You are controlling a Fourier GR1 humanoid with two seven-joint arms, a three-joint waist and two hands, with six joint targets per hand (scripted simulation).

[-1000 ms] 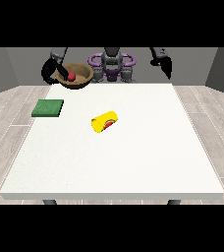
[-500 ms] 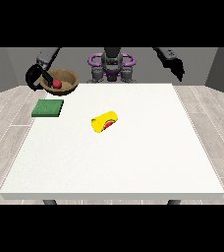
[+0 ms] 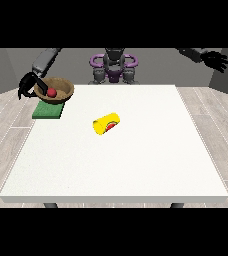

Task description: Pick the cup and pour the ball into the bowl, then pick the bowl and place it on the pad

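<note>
- Bowl (image 3: 55, 90) is up over the green pad (image 3: 48, 110) at the far corner of the table (image 3: 136, 165) on the view's left. It looks tilted a bit toward the camera and I can't tell if its base is touching the pad yet or just above it.
- Hand at the view's left (image 3: 28, 86) is curled round the bowl's rim on the outer side, which makes sense to me: gripping from the edge keeps the base free to set down flat.
- Red ball (image 3: 51, 92) sits inside the bowl, so I'd call the pouring part done.
- Yellow cup (image 3: 106, 123) lies on its side near the middle of the table, mouth toward the camera, well apart from everything.
- Hand at the view's right (image 3: 216, 60) hangs way off past the table edge, fingers spread, holding nothing. Parked out of the way, I'd guess.
- What's left, as I read it: level the bowl, settle it on the pad, let go.
</note>
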